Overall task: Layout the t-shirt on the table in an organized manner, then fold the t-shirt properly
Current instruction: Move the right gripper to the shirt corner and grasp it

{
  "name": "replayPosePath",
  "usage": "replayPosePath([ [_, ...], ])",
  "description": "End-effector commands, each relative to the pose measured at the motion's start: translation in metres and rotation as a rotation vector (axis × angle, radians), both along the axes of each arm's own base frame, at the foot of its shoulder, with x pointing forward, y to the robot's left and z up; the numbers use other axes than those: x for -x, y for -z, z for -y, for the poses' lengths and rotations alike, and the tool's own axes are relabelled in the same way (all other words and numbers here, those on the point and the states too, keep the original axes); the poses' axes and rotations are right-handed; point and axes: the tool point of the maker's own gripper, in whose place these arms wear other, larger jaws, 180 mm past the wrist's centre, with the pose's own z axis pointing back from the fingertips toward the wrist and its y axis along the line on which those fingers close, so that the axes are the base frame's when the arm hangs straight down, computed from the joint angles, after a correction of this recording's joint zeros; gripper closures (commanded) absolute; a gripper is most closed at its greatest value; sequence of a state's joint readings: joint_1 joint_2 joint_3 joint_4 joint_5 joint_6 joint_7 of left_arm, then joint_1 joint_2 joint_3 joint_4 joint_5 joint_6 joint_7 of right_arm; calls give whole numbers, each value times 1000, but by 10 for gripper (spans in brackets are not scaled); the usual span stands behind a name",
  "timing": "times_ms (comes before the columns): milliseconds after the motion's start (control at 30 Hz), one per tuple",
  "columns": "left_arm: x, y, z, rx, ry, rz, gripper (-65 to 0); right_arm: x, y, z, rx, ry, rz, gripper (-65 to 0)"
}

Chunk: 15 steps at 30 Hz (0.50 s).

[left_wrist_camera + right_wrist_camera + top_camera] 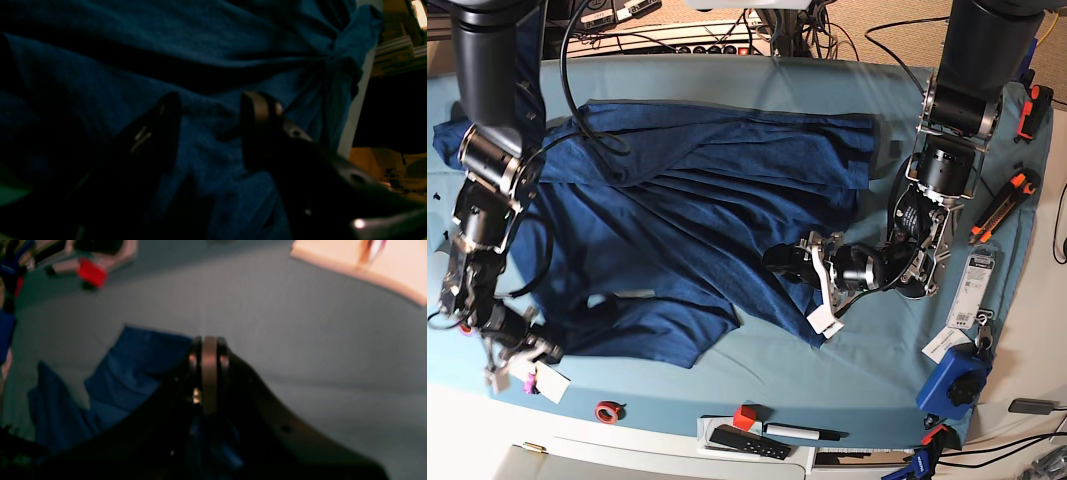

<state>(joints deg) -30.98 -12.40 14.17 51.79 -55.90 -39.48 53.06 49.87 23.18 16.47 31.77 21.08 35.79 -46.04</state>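
The dark navy t-shirt [677, 200] lies spread but wrinkled across the teal-covered table [827, 370]. My left gripper [785, 258] hovers at the shirt's right edge. In the left wrist view it [210, 106] is open, with folds of the shirt [200, 50] right beyond its tips. My right gripper [517, 350] is at the shirt's front left corner. The right wrist view shows it [209, 350] shut, with blue cloth pinched low between the fingers and more of the shirt [133, 366] trailing to the left over the table [300, 340].
Along the front edge lie a red tape ring [608, 410], a small red block [745, 417], a black remote [747, 440] and a pen [802, 432]. A blue clamp [957, 380] and an orange cutter [1002, 205] sit at the right side.
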Motion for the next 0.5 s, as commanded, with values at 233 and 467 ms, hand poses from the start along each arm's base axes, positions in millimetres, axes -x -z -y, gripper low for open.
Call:
replayPosePath([
  [233, -15, -23, 3, 37, -6, 60, -292, -31, -82, 23, 51, 41, 190, 0],
  [467, -15, -23, 2, 33, -5, 60, -291, -26, -77, 59, 121, 187, 116, 0],
])
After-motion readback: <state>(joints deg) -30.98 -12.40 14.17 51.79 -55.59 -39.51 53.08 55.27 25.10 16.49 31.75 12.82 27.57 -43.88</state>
